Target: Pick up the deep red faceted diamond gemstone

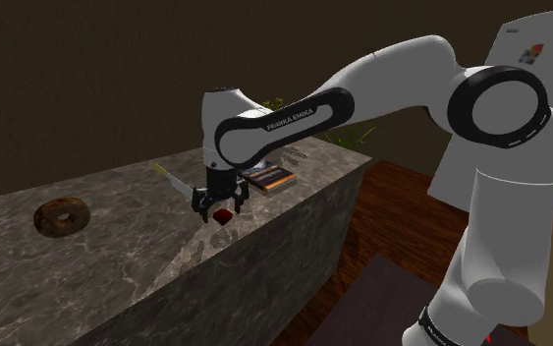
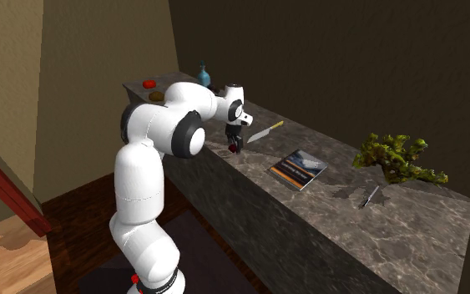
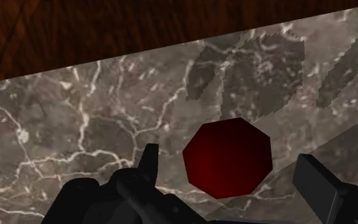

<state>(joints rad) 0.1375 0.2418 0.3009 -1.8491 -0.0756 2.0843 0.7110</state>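
Observation:
A deep red faceted gemstone (image 3: 227, 153) lies on the dark marble counter (image 3: 75, 127), close to its front edge. My black gripper (image 3: 229, 167) hangs straight over it, open. One finger (image 3: 149, 164) stands on each side of the stone with a gap, neither touching it. In the shoulder view the gripper (image 1: 217, 206) points down at the gemstone (image 1: 224, 216) near the counter's (image 1: 97, 265) edge. From the second exterior view the gripper (image 2: 235, 147) hides most of the gemstone (image 2: 233, 151).
A brown doughnut (image 1: 60, 217) lies toward the shoulder view's left. A knife (image 1: 174, 181) and a book (image 1: 270, 179) lie just behind the gripper. Further along the counter are a plant (image 2: 396, 157) and a small metal tool (image 2: 369, 196). Wooden floor (image 3: 75, 25) lies beyond the edge.

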